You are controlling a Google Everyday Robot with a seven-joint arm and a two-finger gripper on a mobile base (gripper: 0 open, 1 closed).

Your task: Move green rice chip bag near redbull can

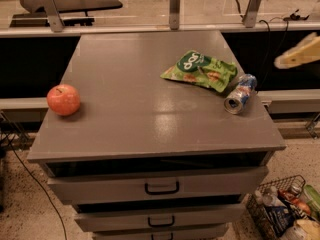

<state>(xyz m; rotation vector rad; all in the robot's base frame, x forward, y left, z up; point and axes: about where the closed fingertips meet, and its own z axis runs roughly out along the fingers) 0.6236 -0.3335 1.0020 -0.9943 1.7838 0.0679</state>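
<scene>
The green rice chip bag (201,70) lies flat on the grey cabinet top (145,109), right of centre toward the back. The dented redbull can (240,93) lies on its side just right of the bag, close to its right corner, open end toward the front. My gripper (297,55) shows as a pale blurred shape at the right edge, raised off the cabinet, up and to the right of the can, holding nothing.
A red apple (63,99) sits near the left edge. Drawers with dark handles (162,188) are below the top. A wire basket (285,211) of items stands on the floor at the lower right. A rail with metal posts (174,7) runs behind.
</scene>
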